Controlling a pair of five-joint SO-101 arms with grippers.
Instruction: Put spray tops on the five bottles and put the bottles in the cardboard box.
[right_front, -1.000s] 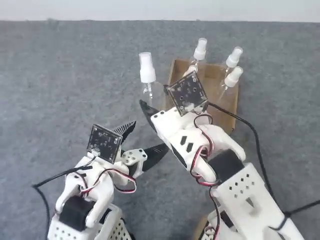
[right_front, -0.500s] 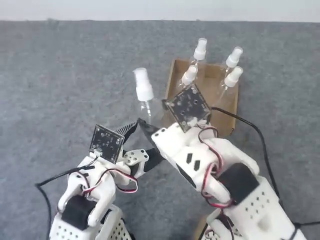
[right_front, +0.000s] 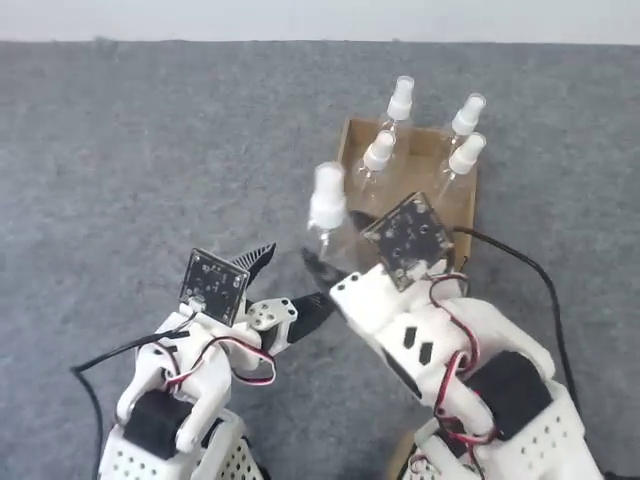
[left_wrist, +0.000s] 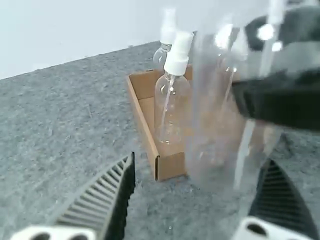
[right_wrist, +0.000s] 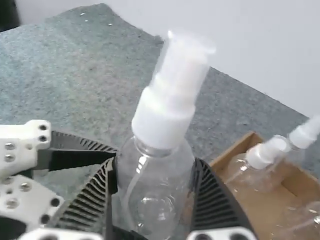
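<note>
The right gripper (right_wrist: 152, 200) is clamping a capped bottle (right_wrist: 159, 165) upright by its body, just outside the box (right_front: 432, 140). The left gripper (right_front: 298, 272) is hanging wide open and empty, near that bottle. Four capped bottles (right_front: 378, 158) are standing inside the box.

We see the held bottle (right_front: 327, 203) blurred in the high view, its lower body hidden behind the right arm (right_front: 440, 330), which covers part of the near wall of the cardboard box (right_front: 350, 140). The left wrist view crops the bottle's top, the right wrist view its base.
</note>
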